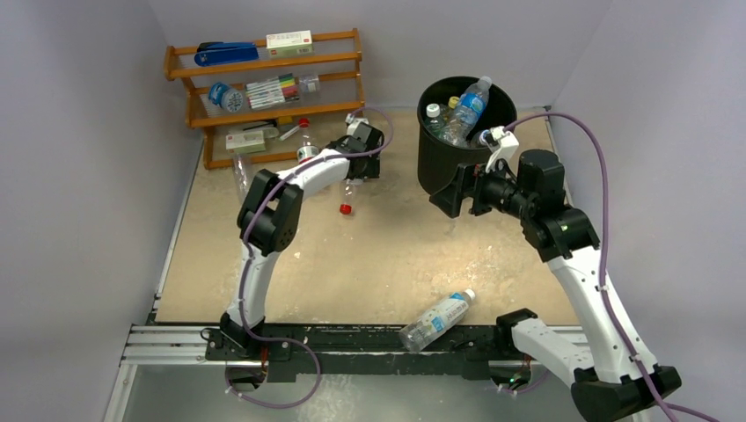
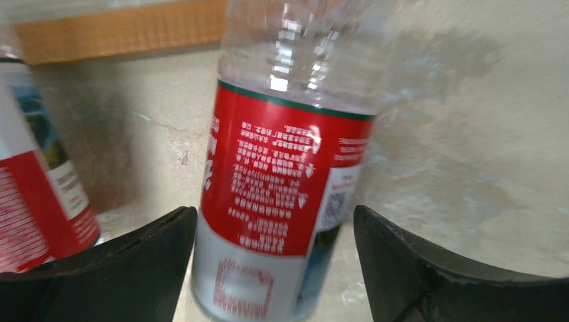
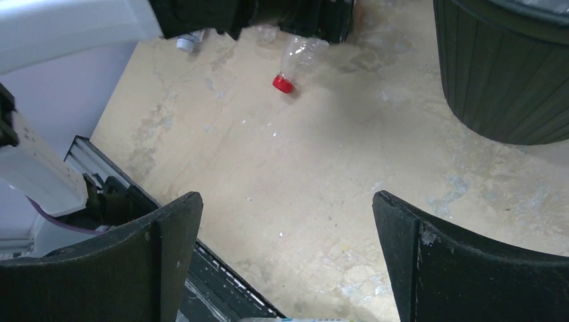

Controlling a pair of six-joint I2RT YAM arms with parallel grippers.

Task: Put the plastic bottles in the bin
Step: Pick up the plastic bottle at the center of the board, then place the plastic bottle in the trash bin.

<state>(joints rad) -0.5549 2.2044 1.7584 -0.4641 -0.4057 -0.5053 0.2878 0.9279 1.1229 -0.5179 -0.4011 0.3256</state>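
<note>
Jaws spread, both arms. L gripper (image 2: pixel 274 216) is set astride red-label bottle (image 2: pixel 282 168) lying nr wooden rack (image 1: pixel 264 63), ungripped; R gripper (image 3: pixel 287 201) is empty beside bin (image 1: pixel 440 163). Pick step: closure, then lift, is needed.

Red-labelled bottle (image 2: pixel 282 194) between fingers of spread tool (image 2: pixel 274 209), second bottle (image 2: pixel 33 194) at left, wooden rail (image 2: pixel 121 30) behind

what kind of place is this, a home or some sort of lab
Most likely a robotics lab test cell: a left arm and right arm bolted at the edge of a scuffed table, plain walls boxing it in, and a black bin holding plastic bottles.
</note>
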